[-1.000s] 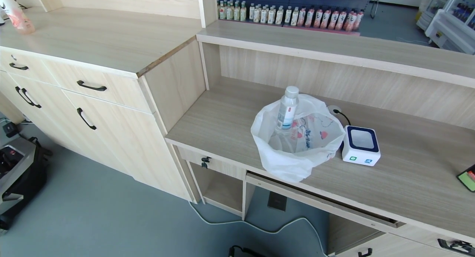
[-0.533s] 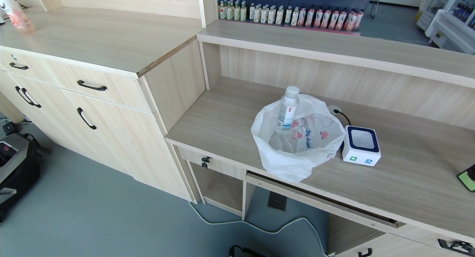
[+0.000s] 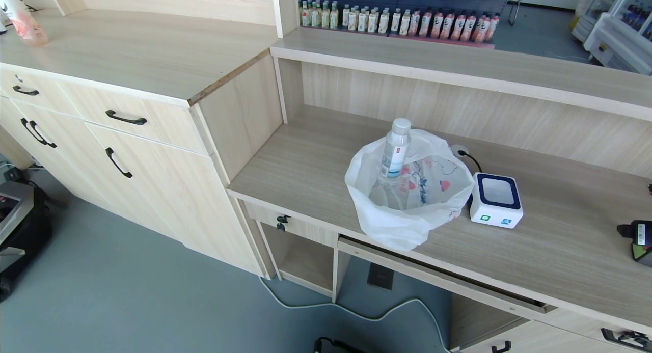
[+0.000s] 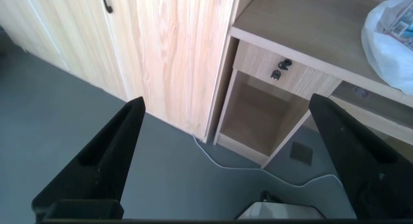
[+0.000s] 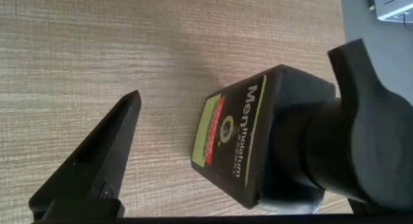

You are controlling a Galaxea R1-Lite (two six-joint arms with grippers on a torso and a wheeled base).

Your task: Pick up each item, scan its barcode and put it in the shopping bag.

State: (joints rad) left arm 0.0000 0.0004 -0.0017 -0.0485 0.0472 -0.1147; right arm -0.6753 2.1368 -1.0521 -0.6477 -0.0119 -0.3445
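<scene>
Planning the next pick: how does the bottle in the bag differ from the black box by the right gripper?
The bottle is clear, round and stands upright in the shopping bag; the black box is opaque, flat-sided and lies on the counter, unbagged. Both carry labels.

A thin, crinkly white plastic shopping bag [image 3: 392, 225] and clear glossy plastic bottle [image 3: 395, 149] sit mid-frame on the matt pale wood-grain counter [image 3: 316, 169].

Clear bottle [image 3: 395, 149] stands in the open white bag [image 3: 402, 225] beside the scanner [image 3: 495, 199]; black box [image 5: 258, 140] lies apart.
</scene>
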